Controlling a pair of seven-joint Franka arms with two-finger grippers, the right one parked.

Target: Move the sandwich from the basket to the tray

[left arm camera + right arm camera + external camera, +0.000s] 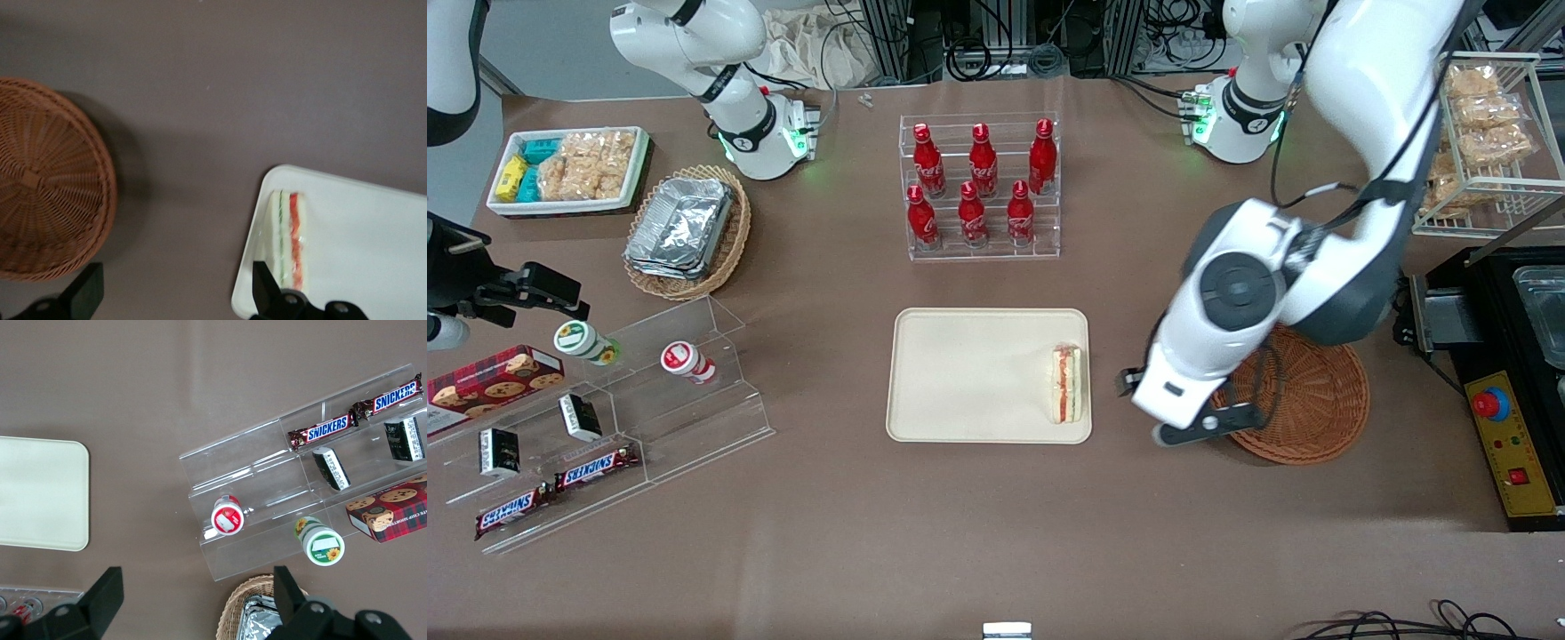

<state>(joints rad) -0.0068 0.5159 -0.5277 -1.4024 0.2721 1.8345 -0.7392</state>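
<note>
At the parked arm's end of the table, a white bin (pixel 569 169) of snack bags is seen, with an oval wicker basket (pixel 687 233) of stacked foil trays beside it. Nearer the front camera, a clear stepped display (pixel 618 418) is set out: two small round cups, two dark little packs and two Snickers bars (pixel 556 491) can be counted on it, plus one red cookie box (pixel 489 384) at its edge.

Mid-table, six red bottles (pixel 978 185) are lined up in a clear rack, three in the upper row and three below.

Nearer the camera than the rack, the cream tray (pixel 960 373) is laid flat, and the one sandwich (pixel 1068 384) is found on it, right by the edge nearest the working arm. It's a pale white-bread wedge, clear-wrapped, resting on its side so the red-orange and green filling stripes are shown; that's pretty plain in the left wrist view too (pixel 288 241).

The gripper (pixel 1192 418) is hung over the bare tabletop between tray and round woven basket (pixel 1307 400), its fingers (pixel 267 288) spread wide apart with nothing held. Only the woven floor of the round basket (pixel 40 180) is shown.

Toward the working arm's end, a wire rack (pixel 1489 142) of tan bagged snacks is stood.
</note>
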